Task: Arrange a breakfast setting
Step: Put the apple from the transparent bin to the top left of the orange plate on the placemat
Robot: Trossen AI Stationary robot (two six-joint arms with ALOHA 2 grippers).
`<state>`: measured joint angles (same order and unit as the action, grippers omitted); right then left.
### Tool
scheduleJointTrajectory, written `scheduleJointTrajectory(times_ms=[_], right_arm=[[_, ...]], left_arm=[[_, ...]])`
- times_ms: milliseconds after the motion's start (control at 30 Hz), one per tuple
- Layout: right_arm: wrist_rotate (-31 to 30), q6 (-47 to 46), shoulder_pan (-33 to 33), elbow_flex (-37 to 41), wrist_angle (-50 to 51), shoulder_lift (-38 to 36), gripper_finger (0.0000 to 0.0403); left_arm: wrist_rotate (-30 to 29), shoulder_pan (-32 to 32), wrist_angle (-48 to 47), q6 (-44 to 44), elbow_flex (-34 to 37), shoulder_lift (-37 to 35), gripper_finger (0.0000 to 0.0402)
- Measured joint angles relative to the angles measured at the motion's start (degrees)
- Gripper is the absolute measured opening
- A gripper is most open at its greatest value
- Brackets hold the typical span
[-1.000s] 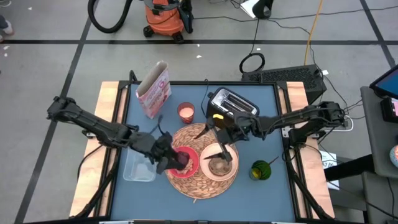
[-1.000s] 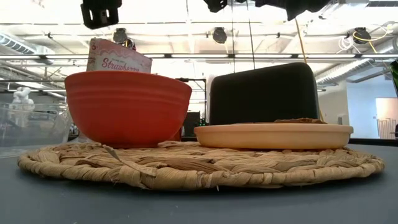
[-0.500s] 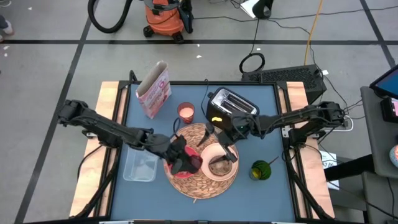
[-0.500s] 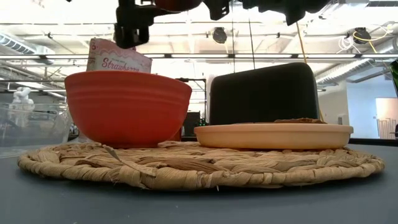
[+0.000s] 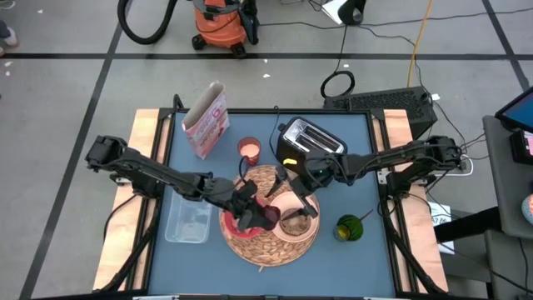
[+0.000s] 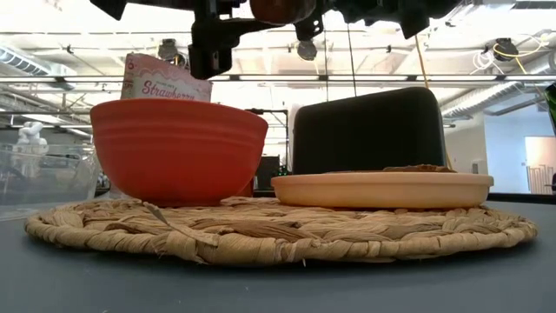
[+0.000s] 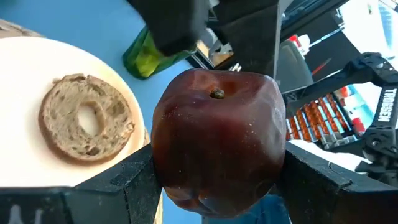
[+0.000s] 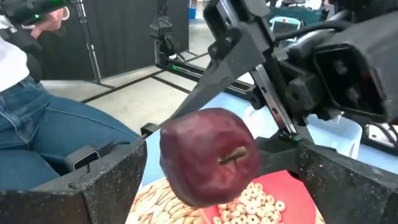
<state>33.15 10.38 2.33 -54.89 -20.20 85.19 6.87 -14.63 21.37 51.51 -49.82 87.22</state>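
A woven straw mat (image 6: 261,230) lies at the table's middle. On it stand a red bowl (image 6: 178,148), with cereal (image 8: 261,199) in it, and a cream plate (image 6: 382,189) holding the browned round toast (image 7: 87,118). My left gripper (image 5: 265,215) is shut on the dark red fruit (image 7: 217,140), high above the mat, over the gap between bowl and plate. My right gripper (image 5: 298,204) hangs open over the plate, close beside the fruit (image 8: 208,155) and touching nothing. I cannot make out the gold spoon. My left gripper pinches the fruit between its two fingers, one on each opposite side (image 7: 160,168), with the stem end (image 7: 216,93) facing away from the wrist. The fingers reach in from the table's left. The fruit is lifted clear, well above bowl and plate.
A black toaster (image 5: 310,142), a pink cereal box (image 5: 206,121) and a small pink cup (image 5: 249,151) stand behind the mat. A clear container (image 5: 187,223) lies left of it and a green object (image 5: 350,227) right of it. A person in jeans (image 8: 37,124) sits beyond the table.
My left gripper has carried the fruit toward the table's right edge, from over the bowl's middle to over the gap between bowl and plate. The fruit stays lifted clear. My right gripper has dipped and turned slightly.
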Motion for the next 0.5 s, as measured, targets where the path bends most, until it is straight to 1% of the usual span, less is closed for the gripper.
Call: scheduleJointTrajectory(times_ms=[167, 333, 500], right_arm=[[0.0, 2.65, 0.0, 0.0, -0.01, 0.0, 0.0396], [-0.01, 2.53, 0.02, 0.0, 0.01, 0.0, 0.0396], [0.07, 2.32, 0.02, 0.0, 1.22, 0.0, 0.0396]], left_arm=[[0.37, 0.42, 2.66, 0.0, 0.02, 1.2, 0.0266], [0.69, 0.86, 4.17, 1.02, -0.11, 3.11, 0.0266], [1.27, 1.75, 8.15, 1.51, -0.11, 4.33, 0.0266]])
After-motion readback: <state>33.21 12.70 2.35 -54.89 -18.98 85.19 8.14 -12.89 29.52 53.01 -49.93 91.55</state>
